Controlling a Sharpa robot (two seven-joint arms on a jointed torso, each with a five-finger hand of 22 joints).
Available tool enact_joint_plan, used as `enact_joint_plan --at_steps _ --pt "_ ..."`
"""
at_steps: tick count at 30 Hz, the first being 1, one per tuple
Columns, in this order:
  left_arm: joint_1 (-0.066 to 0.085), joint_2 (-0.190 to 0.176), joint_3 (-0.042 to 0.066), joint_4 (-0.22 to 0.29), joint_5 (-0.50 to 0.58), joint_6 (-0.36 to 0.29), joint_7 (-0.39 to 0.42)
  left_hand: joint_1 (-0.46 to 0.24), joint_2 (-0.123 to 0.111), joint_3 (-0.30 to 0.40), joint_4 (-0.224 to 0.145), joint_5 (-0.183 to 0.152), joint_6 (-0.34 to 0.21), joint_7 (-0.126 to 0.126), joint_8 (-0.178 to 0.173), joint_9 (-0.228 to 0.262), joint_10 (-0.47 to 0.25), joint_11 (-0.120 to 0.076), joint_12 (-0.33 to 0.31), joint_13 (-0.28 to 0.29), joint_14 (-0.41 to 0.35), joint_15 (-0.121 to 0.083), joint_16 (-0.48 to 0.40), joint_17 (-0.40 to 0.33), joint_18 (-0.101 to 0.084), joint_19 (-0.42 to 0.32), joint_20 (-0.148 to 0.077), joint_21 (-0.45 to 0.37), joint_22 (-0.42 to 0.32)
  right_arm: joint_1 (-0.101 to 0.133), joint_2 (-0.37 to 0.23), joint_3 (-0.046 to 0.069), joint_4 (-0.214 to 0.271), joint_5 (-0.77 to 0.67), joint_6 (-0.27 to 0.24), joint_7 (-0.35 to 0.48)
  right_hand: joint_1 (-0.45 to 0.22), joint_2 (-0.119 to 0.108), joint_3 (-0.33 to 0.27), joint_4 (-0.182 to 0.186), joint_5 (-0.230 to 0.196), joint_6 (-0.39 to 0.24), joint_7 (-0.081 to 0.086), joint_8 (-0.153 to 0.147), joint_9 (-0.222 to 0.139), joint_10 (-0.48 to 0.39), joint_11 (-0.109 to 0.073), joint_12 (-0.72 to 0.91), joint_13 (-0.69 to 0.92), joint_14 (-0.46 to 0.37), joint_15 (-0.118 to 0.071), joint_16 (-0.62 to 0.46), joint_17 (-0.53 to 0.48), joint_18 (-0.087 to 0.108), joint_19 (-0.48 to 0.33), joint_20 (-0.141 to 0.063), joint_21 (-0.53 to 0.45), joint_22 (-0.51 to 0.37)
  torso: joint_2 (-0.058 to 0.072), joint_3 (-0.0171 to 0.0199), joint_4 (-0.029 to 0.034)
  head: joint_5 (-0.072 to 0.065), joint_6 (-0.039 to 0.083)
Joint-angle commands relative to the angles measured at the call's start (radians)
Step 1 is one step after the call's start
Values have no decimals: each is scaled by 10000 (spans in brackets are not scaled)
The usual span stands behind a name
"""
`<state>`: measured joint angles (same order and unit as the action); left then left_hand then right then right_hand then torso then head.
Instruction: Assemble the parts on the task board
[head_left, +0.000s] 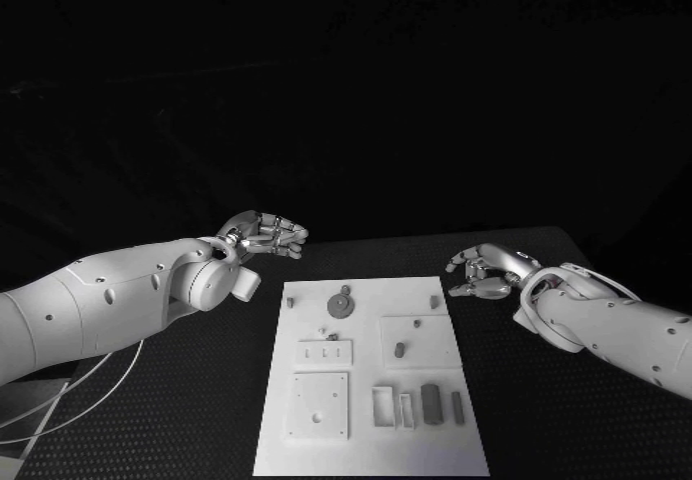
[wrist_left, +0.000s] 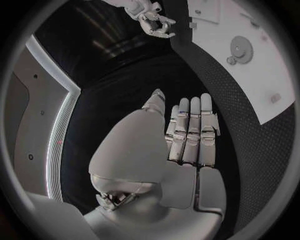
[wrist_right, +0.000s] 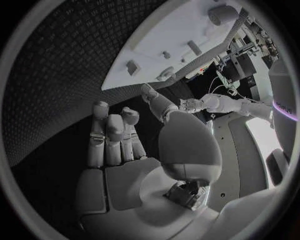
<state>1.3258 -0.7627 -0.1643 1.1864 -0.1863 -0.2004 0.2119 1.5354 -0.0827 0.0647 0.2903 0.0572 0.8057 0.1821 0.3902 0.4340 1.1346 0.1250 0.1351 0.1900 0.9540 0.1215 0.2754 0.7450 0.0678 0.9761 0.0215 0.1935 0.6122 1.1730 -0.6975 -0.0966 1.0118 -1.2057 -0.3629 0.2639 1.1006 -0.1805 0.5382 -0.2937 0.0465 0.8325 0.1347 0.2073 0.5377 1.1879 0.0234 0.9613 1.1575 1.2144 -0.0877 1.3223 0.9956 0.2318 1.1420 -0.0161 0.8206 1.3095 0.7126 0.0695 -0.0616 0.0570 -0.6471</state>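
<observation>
The white task board (head_left: 368, 440) lies in the middle of the black table. On it are a grey gear (head_left: 340, 303), a small peg (head_left: 400, 349) in a square plate, and several grey bars (head_left: 430, 402) near the front right. My left hand (head_left: 267, 235) hovers off the board's far left corner, fingers straight and close together, holding nothing (wrist_left: 187, 135). My right hand (head_left: 488, 272) hangs just off the board's far right corner, fingers curled and empty (wrist_right: 119, 140). The gear (wrist_left: 240, 49) and the board (wrist_right: 169, 40) also appear in the wrist views.
A square plate (head_left: 319, 405) and a small block with slots (head_left: 326, 352) sit on the board's left half. Two short posts (head_left: 433, 299) stand near its far edge. White cables (head_left: 58, 400) trail beside my left arm. Black table surrounds the board.
</observation>
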Motion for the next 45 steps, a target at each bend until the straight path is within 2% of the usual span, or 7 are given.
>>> enact_joint_plan --at_steps 1,6,11,16,23,31,45 --pt "-42 20 4 20 -59 296 74 -82 17 -71 12 -54 -41 42 -49 -15 -58 51 -46 -16 -6 21 -61 17 48 -14 15 -40 17 -179 221 7 -367 -142 -329 394 127 -17 -40 25 15 -241 60 -111 -46 -82 27 -21 -4 -64 51 -23 6 300 -51 19 -41 107 40 5 37 -61 -18" --pt "-55 19 4 54 -59 297 53 -85 19 -73 11 -54 -48 47 -59 -18 -64 56 -57 -19 -3 21 -64 21 50 -11 15 -41 18 -355 321 10 -587 -83 -364 423 152 -37 -67 31 15 -320 88 -136 -47 -93 56 4 9 -70 81 -2 22 300 -36 38 -35 111 78 78 80 -130 -32" --pt "-55 -6 5 76 -59 271 5 -92 12 -80 11 -54 -66 57 -79 -24 -76 64 -78 -23 0 20 -71 28 51 -9 15 -45 21 -428 409 10 -620 -82 -146 388 144 -26 -80 38 15 -330 96 -133 -42 -96 65 20 17 -69 90 14 32 300 -27 46 -29 114 99 124 70 -149 -53" --pt "-54 -34 5 98 -59 273 -30 -108 14 -81 14 -53 -90 70 -103 -32 -92 76 -103 -28 -1 22 -83 35 50 -11 17 -52 23 -472 456 10 -646 -82 -42 375 142 40 -86 36 15 -302 112 -105 -24 -111 80 40 28 -78 106 32 46 300 -28 55 -28 117 112 147 61 -169 -92" --pt "-53 -90 6 164 -59 260 -62 -128 -10 -86 15 -54 -140 95 -144 -45 -122 95 -143 -37 -9 27 -103 44 48 -19 21 -64 25 -578 533 10 -760 -82 54 380 136 110 -120 28 15 -200 115 -26 19 -141 86 72 46 -101 117 61 68 300 -44 68 -26 128 108 118 76 -142 -152" --pt "-52 -95 7 204 -59 200 -95 -120 -8 -77 9 -53 -140 97 -147 -45 -114 93 -146 -35 -5 26 -107 49 51 -16 19 -65 27 -685 694 10 -919 -55 91 374 92 233 -167 46 14 -84 116 61 68 -160 86 107 59 -120 114 87 85 300 -58 82 -18 140 121 119 102 -109 -227" --pt "-48 -182 9 298 -59 197 -111 -108 -26 -72 7 -54 -149 102 -156 -46 -111 93 -155 -34 2 23 -111 57 54 -11 18 -67 30 -816 861 11 -1080 106 136 456 -34 541 -204 42 15 168 93 222 145 -137 69 180 66 -109 107 148 106 300 -62 81 22 162 133 127 77 -2 -313"
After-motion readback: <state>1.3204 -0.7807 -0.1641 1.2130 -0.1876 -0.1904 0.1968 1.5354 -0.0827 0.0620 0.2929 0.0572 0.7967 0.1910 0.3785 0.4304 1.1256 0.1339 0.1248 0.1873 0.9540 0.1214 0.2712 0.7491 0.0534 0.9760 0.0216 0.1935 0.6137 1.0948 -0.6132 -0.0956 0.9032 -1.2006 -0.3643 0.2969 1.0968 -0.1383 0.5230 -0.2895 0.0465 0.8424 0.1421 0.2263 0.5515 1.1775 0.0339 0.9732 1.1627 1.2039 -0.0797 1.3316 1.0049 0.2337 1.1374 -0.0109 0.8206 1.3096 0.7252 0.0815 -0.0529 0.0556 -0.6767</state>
